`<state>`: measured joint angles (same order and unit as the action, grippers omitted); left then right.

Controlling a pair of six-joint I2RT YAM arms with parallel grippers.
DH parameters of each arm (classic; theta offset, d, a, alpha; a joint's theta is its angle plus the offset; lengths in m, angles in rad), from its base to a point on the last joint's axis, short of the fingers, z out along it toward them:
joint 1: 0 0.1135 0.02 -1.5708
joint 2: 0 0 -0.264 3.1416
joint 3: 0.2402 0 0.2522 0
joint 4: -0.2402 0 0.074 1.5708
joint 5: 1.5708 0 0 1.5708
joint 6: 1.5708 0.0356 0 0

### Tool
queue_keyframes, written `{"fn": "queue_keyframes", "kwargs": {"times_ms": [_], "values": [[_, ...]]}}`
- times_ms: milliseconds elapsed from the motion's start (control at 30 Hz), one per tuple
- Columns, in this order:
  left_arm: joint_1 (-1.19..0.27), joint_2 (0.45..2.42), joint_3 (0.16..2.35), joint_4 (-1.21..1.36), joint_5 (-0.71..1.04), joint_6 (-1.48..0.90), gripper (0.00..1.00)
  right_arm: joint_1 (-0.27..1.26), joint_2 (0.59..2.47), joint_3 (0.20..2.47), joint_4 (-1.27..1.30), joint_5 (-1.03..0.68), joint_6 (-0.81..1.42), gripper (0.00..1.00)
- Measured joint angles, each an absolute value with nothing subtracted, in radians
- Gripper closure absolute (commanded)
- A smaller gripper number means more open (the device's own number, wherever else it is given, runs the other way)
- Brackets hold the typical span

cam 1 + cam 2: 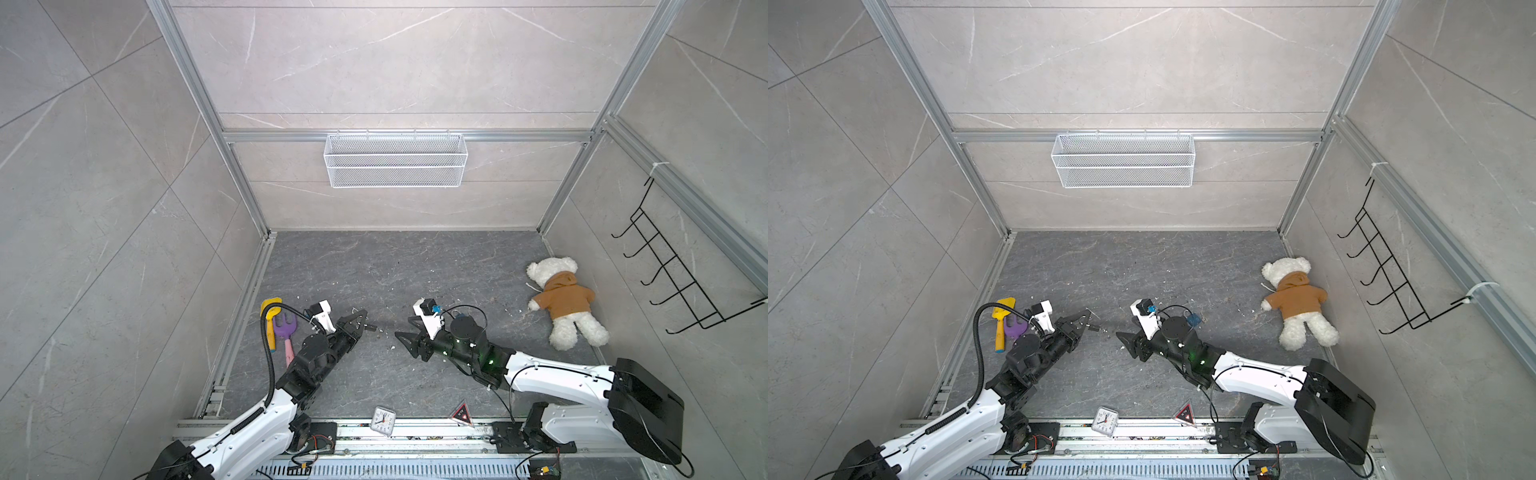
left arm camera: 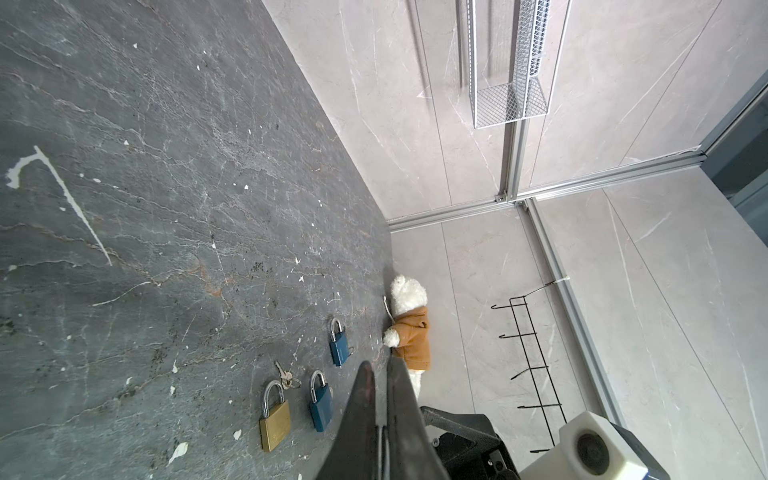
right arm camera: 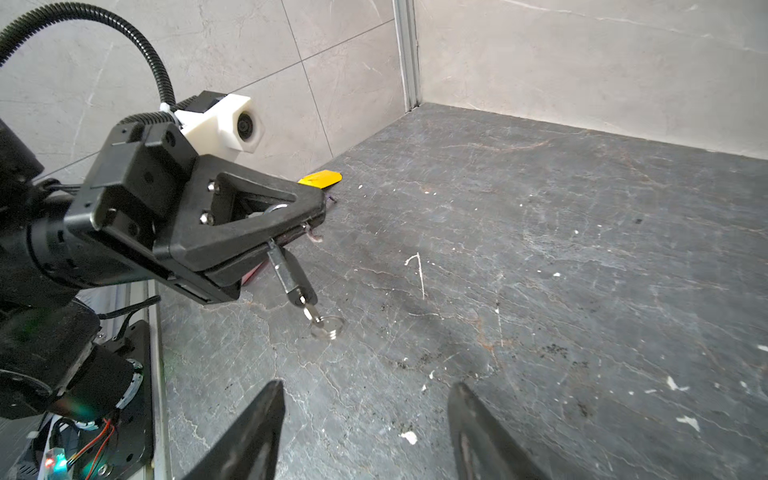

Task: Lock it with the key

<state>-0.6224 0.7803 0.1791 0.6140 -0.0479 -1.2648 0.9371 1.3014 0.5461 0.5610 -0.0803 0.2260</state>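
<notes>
Overhead, in both top views, the left pincer [image 1: 362,321] is clenched on a small dark padlock [image 1: 370,328] low over the dark grey stone bench [image 1: 415,266], left of centre. The right pincer [image 1: 402,326] faces it, released. From the left wrist, a brass padlock [image 2: 274,419], a blue padlock [image 2: 321,405], a second blue padlock [image 2: 340,347] and loose silver keys [image 2: 286,378] lie on the bench further right. From the right wrist, a silver key [image 3: 309,311] with a metal ring [image 3: 328,326] sticks out of the held padlock's end.
</notes>
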Motion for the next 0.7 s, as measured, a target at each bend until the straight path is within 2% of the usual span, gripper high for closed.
{"fn": "queue_keyframes", "kwargs": {"times_ms": [267,700], "values": [[-0.623,0.806,0.192,0.633,-0.007,-1.268,1.0,0.937,1.354,0.55,0.612,-0.132,0.265,0.4],[-0.628,0.863,0.215,0.663,0.047,-1.274,1.0,0.937,1.464,0.645,0.648,-0.253,0.27,0.53]]}}
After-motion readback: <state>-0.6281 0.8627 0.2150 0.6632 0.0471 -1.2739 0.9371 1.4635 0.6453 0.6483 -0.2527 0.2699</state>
